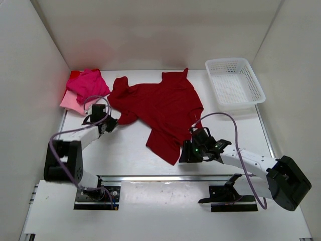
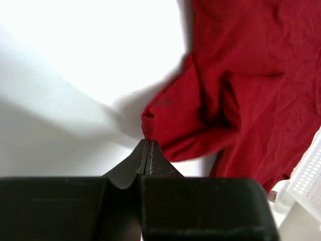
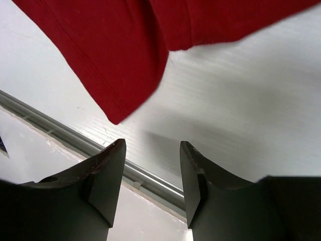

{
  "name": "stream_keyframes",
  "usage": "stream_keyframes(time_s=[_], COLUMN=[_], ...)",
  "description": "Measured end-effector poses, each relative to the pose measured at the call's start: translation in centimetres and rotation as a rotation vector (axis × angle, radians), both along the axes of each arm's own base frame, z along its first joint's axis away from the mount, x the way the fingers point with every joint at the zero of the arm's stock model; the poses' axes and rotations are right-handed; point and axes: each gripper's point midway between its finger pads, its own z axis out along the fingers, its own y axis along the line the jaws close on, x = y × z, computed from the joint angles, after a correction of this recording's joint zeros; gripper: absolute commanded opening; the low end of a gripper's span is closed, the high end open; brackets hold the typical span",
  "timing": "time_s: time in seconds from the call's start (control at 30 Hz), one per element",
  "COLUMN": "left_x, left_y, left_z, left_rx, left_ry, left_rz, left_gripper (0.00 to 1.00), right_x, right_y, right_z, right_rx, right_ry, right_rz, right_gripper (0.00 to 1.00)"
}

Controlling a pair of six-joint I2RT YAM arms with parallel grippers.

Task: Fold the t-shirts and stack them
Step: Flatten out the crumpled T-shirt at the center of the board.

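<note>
A large dark crimson t-shirt (image 1: pixel 163 108) lies spread and rumpled in the middle of the table. A hot pink t-shirt (image 1: pixel 89 84) lies bunched on a pale pink t-shirt (image 1: pixel 70 103) at the far left. My left gripper (image 1: pixel 111 123) is shut, its tips (image 2: pixel 147 142) pinching the edge of the crimson shirt's left sleeve (image 2: pixel 185 120). My right gripper (image 1: pixel 183 151) is open and empty (image 3: pixel 153 144), just short of the crimson shirt's lower hem corner (image 3: pixel 118 108).
A white mesh basket (image 1: pixel 234 83) stands at the back right; its corner also shows in the left wrist view (image 2: pixel 307 175). A metal rail (image 3: pixel 75 138) runs along the table's near edge, close under my right gripper. White walls enclose the table.
</note>
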Motion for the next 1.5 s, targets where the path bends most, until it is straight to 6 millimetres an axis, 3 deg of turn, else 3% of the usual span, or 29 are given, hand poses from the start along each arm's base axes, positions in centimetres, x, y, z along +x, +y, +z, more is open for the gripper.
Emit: stream_keyframes(time_s=[0.17,0.3,0.53,0.67,0.77,0.87,0.97,1.1,1.2,1.23,1.27,1.33,1.4,1.5], left_x=[-2.6,-4.4,-7.5,-8.1,-8.3,-8.3,-6.7,-4.0,-3.2,-3.3,-3.5,-4.2,-5.2,-6.4], left_y=[2.0,2.7,3.5,3.5,3.4,3.3,2.8,2.1,1.8,1.9,1.9,2.1,2.3,2.5], left_z=[3.2,4.3,2.0,1.6,1.5,2.2,4.9,9.7,11.4,11.5,11.2,10.1,8.4,6.5], left_rx=[0.099,0.177,0.269,0.291,0.313,0.346,0.371,0.372,0.377,0.380,0.382,0.383,0.383,0.388], left_ry=[-0.034,-0.031,0.075,0.099,0.102,0.108,0.051,-0.066,-0.108,-0.108,-0.102,-0.077,-0.034,0.029], left_rz=[-0.015,-0.048,-0.098,-0.123,-0.142,-0.167,-0.183,-0.182,-0.186,-0.187,-0.188,-0.192,-0.198,-0.213], left_gripper=[0.00,0.00,0.00,0.00,0.00,0.00,0.00,0.00,0.00,0.00,0.00,0.00,0.00,0.00], right_x=[-1.0,-1.0,-1.2,-2.3,-2.0,-0.1,3.4,9.0,9.9,9.5,8.6,5.2,1.8,-1.7], right_y=[1.5,2.9,4.6,5.0,4.8,3.2,1.0,-1.4,-1.4,-0.8,0.0,2.1,3.2,2.5], right_z=[-1.1,-1.1,-1.5,-2.1,-2.2,-1.6,2.0,11.5,16.9,17.4,17.2,14.9,10.7,4.6], right_rx=[0.042,0.112,0.186,0.191,0.183,0.145,0.146,0.199,0.238,0.242,0.242,0.234,0.191,0.099], right_ry=[0.031,0.030,0.060,0.092,0.103,0.067,-0.036,-0.275,-0.389,-0.396,-0.387,-0.324,-0.221,-0.073], right_rz=[0.025,0.029,0.005,0.008,-0.016,-0.072,-0.155,-0.234,-0.207,-0.182,-0.147,-0.050,0.032,0.058], right_gripper=[0.44,0.43,0.23,0.01,0.00,0.01,0.00,0.00,0.08,0.20,0.33,0.43,0.44,0.42])
